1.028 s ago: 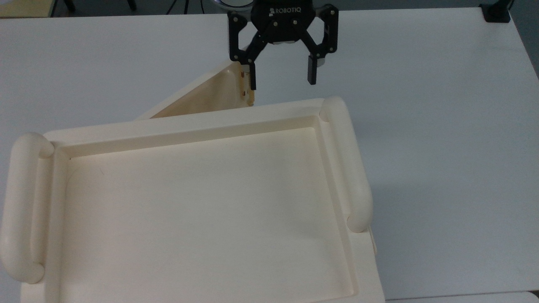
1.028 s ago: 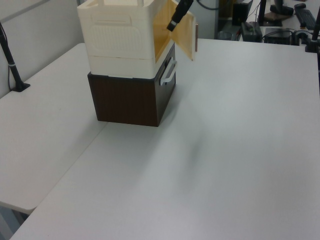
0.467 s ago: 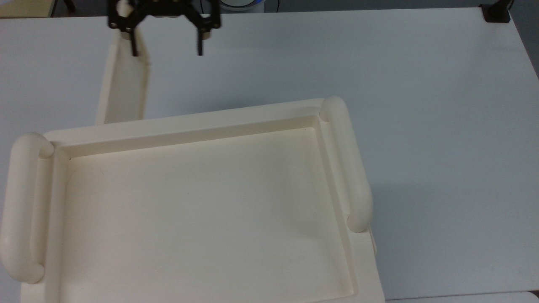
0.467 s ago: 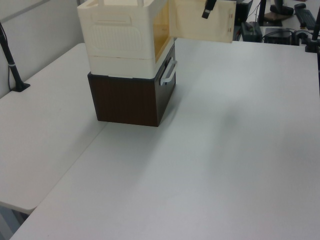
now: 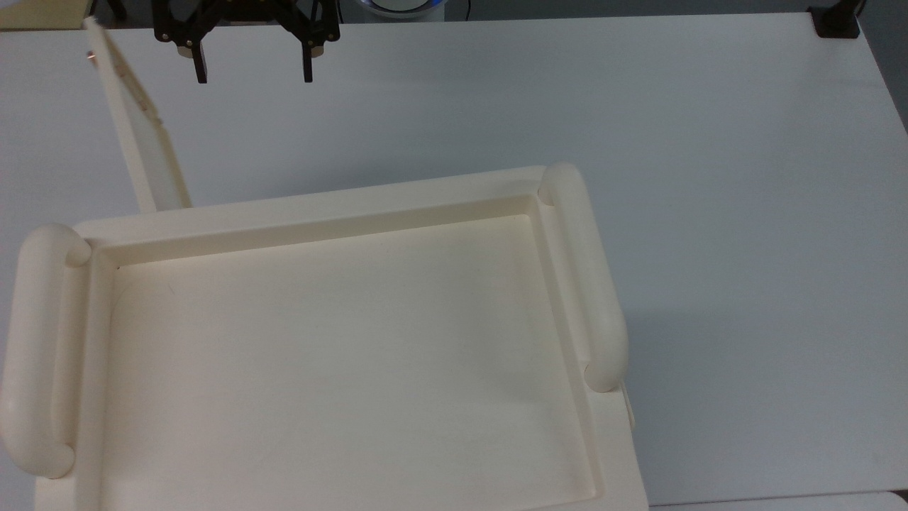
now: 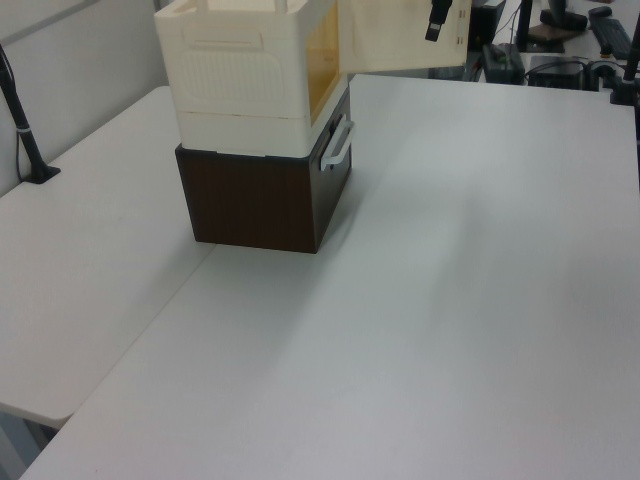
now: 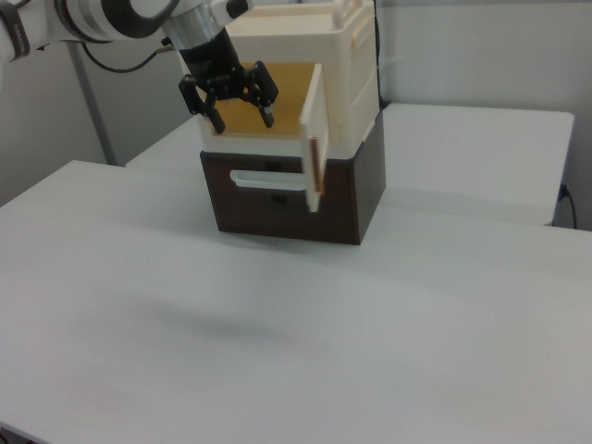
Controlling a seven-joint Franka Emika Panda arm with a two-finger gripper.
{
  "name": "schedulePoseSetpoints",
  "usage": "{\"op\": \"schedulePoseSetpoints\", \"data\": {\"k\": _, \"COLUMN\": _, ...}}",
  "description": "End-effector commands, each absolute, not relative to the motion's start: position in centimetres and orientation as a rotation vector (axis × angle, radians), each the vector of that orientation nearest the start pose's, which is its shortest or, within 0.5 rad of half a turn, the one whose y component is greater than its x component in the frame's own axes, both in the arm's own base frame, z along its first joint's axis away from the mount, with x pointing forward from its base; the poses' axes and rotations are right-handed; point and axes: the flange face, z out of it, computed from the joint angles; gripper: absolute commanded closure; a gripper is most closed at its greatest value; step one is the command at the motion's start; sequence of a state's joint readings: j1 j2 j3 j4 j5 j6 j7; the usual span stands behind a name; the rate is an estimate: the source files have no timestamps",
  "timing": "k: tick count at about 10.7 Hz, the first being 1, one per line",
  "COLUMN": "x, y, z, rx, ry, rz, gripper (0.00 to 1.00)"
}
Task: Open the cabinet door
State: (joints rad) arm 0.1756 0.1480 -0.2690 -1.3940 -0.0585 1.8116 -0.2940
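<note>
The cabinet (image 5: 340, 213) is a cream-white unit with a recessed tray top and a rounded bar handle on each short side. It also appears as the cabinet (image 7: 347, 65). Its cabinet door (image 5: 138, 128) stands swung out wide, a narrow strip running from the cabinet's far left corner toward the top view's upper left. The door (image 6: 400, 35) shows its inner face in the left view, and the door (image 7: 313, 148) is nearly edge-on in the right view. My gripper (image 5: 254, 74) is open, to the right of the door's free end and apart from it. In the right view my gripper (image 7: 244, 120) hangs before the opening.
The cabinet sits on a dark brown box (image 6: 262, 200) with a white handle (image 7: 268, 180). White table (image 5: 709, 177) spreads to the top view's right. A black clamp (image 5: 837, 21) sits at the far right corner, a black pole (image 6: 25, 130) at the left view's left.
The door has swung from partly open to wide open, toward the top view's left. My gripper moved left with it and now stands clear of the door's end, still open.
</note>
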Motion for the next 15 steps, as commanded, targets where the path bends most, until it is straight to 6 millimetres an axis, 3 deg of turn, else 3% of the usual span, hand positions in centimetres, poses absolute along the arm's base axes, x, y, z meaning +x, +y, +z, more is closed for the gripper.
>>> {"op": "schedulePoseSetpoints", "data": {"k": 1, "x": 61.2, "y": -4.6, "z": 63.9, "rx": -3.239, "ry": -0.38, "rz": -0.298, "gripper": 0.0}}
{"op": "schedulePoseSetpoints", "data": {"k": 7, "x": 60.1, "y": -5.1, "z": 62.0, "rx": -3.225, "ry": -0.34, "rz": -0.1, "gripper": 0.0}}
{"op": "schedulePoseSetpoints", "data": {"k": 9, "x": 59.9, "y": -4.3, "z": 61.4, "rx": -3.21, "ry": -0.306, "rz": -0.064, "gripper": 0.0}}
{"op": "schedulePoseSetpoints", "data": {"k": 12, "x": 59.8, "y": -2.8, "z": 61.7, "rx": -3.172, "ry": -0.085, "rz": -0.089, "gripper": 0.0}}
{"op": "schedulePoseSetpoints", "data": {"k": 13, "x": 59.5, "y": -1.4, "z": 62.3, "rx": -3.153, "ry": -0.087, "rz": -0.102, "gripper": 0.0}}
{"op": "schedulePoseSetpoints", "data": {"k": 15, "x": 58.1, "y": -0.7, "z": 62.6, "rx": -3.138, "ry": -0.077, "rz": -0.098, "gripper": 0.0}}
